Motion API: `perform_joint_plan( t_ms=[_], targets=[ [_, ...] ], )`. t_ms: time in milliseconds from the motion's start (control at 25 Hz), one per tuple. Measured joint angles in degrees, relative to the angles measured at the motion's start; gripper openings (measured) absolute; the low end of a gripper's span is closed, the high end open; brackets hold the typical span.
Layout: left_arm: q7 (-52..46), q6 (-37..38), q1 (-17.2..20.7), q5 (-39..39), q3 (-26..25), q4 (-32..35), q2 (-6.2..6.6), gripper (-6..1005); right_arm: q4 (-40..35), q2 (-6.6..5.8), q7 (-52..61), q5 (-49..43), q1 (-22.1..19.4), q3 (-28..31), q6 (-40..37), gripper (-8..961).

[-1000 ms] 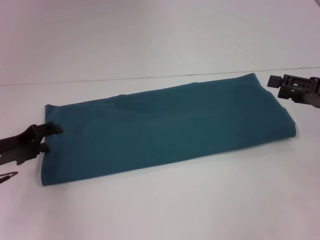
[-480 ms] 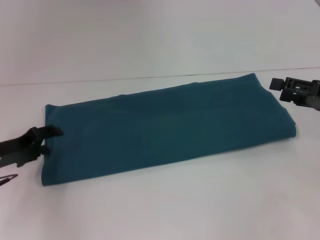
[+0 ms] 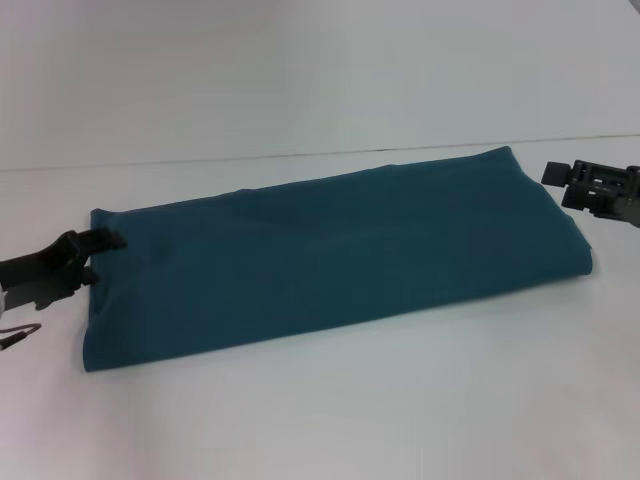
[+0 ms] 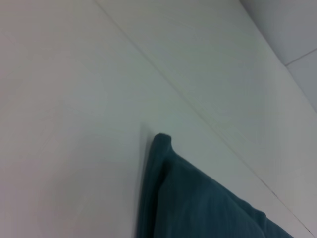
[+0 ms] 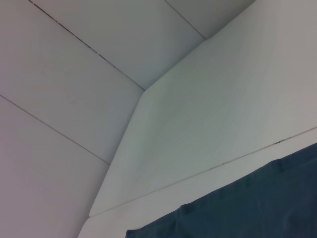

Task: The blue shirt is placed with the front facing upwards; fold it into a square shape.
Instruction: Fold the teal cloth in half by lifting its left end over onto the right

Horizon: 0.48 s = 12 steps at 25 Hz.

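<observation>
From the head camera, the blue shirt [image 3: 330, 255] lies on the white table [image 3: 320, 420] as a long folded band, slanting from its near end at about 8 o'clock up to its far end at about 2 o'clock, with only plain teal cloth showing. The left gripper [image 3: 95, 258] sits at 9 o'clock, its dark fingers spread wide at the band's left end, the upper fingertip over the cloth's edge; it pinches no fabric. The right gripper [image 3: 555, 180] is at 3 o'clock, just beside the shirt's far right corner and apart from it; its finger spacing cannot be told. In the left wrist view, a folded corner of the shirt [image 4: 198, 203] lies on the table toward 5 o'clock. In the right wrist view, the shirt's edge [image 5: 247, 208] crosses the picture near 5 o'clock on the table.
</observation>
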Motion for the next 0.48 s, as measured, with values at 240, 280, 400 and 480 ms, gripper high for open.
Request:
perform_joint_plan(
  t_ms=[240, 280, 400, 480],
  targets=[
    [0.93, -2.93, -1.60, 0.42, 0.63, -2.59, 0.15, 706, 0.01, 0.00, 0.00, 0.00, -0.01, 0.02, 0.13, 866],
    [1.19, -3.10, -1.75, 0.43, 0.64, -2.85, 0.15, 707, 0.01, 0.00, 0.00, 0.00, -0.02, 0.04, 0.14, 866],
    [1.37, -3.23, -1.87, 0.45, 0.68, -3.17, 0.09, 707, 0.01, 0.00, 0.00, -0.01, -0.04, 0.08, 0.19, 866],
    [1.38, -3.25, -1.88, 0.46, 0.92, -3.32, 0.06, 707, 0.01, 0.00, 0.00, -0.01, -0.04, 0.09, 0.20, 866]
  ],
)
